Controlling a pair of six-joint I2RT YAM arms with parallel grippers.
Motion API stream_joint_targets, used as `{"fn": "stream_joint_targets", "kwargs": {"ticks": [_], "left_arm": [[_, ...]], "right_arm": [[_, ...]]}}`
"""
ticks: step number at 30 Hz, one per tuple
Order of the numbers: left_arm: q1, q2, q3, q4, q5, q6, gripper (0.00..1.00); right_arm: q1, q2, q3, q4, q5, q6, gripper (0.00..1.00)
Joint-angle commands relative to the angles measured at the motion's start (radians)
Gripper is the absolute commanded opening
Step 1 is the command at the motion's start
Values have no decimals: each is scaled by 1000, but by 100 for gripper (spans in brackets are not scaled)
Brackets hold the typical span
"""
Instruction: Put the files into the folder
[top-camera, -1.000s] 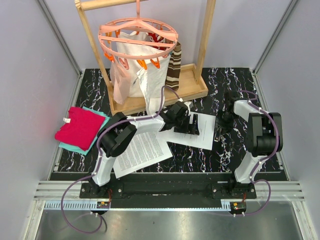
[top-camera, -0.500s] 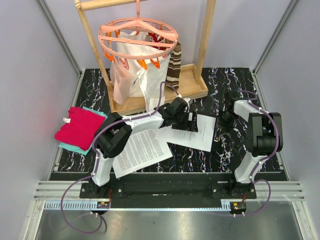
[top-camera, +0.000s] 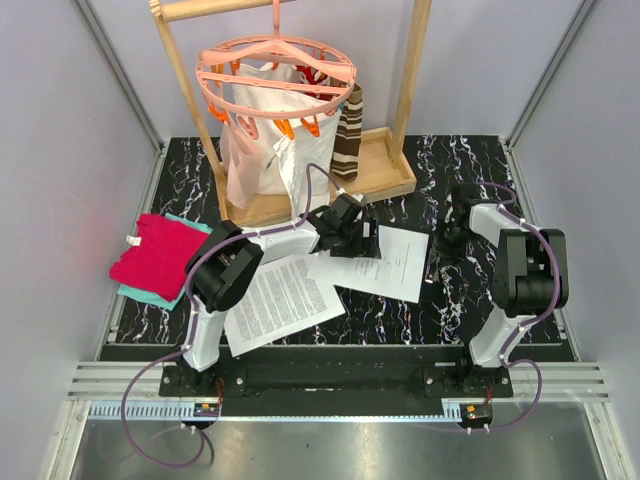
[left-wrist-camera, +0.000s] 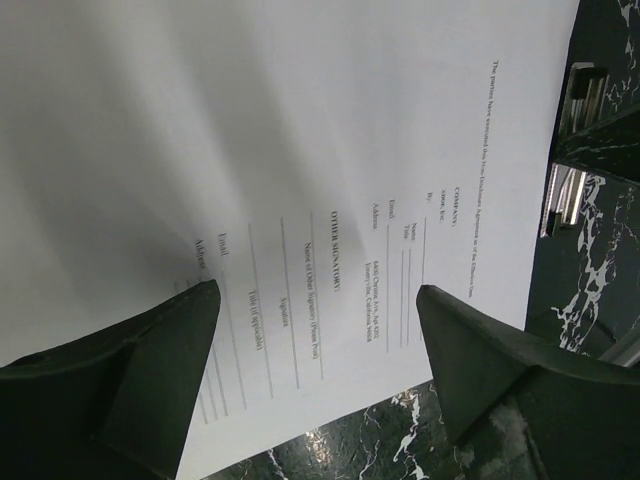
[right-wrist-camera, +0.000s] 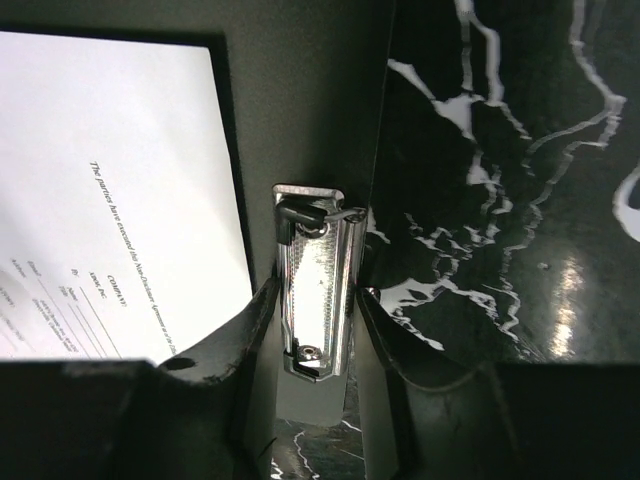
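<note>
One white printed file sheet (top-camera: 392, 265) lies on the folder's matte black back (right-wrist-camera: 300, 100), which is hard to tell from the marble table in the top view. A second, densely printed sheet (top-camera: 280, 302) lies at the front left on the table. My left gripper (top-camera: 347, 232) is open, its fingers spread just above the first sheet (left-wrist-camera: 300, 150) near its signature lines. My right gripper (top-camera: 449, 238) is shut on the folder's metal clip (right-wrist-camera: 318, 280) at the folder's right edge, with a finger pressed on each side. The clip also shows in the left wrist view (left-wrist-camera: 562, 198).
A wooden rack (top-camera: 385, 175) with a pink hanger ring (top-camera: 275, 70) and a white cloth bag (top-camera: 265, 150) stands at the back, close behind my left gripper. Folded red-and-teal cloths (top-camera: 160, 255) lie at the left. Grey walls enclose the black marble table (top-camera: 470, 300).
My left gripper has moved left and back across the sheet, toward its far left corner. The right gripper has stayed on the clip.
</note>
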Motion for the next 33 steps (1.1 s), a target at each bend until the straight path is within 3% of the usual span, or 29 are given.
{"fn": "stream_joint_targets", "kwargs": {"ticks": [1, 13, 20, 23, 24, 33], "left_arm": [[-7, 39, 5, 42, -5, -34, 87], [-7, 81, 31, 11, 1, -14, 87], [-19, 78, 40, 8, 1, -22, 87], [-25, 67, 34, 13, -2, -34, 87], [-25, 62, 29, 16, -2, -40, 87], [-50, 59, 44, 37, -10, -88, 87]], "right_arm": [[4, -45, -40, 89, -206, 5, 0], [-104, -81, -97, 137, -337, 15, 0], [-86, -77, -86, 110, -199, 29, 0], [-66, -70, -56, 59, -135, 38, 14], [-62, -70, -48, 48, -122, 40, 24], [-8, -32, -20, -1, -21, 48, 49]]}}
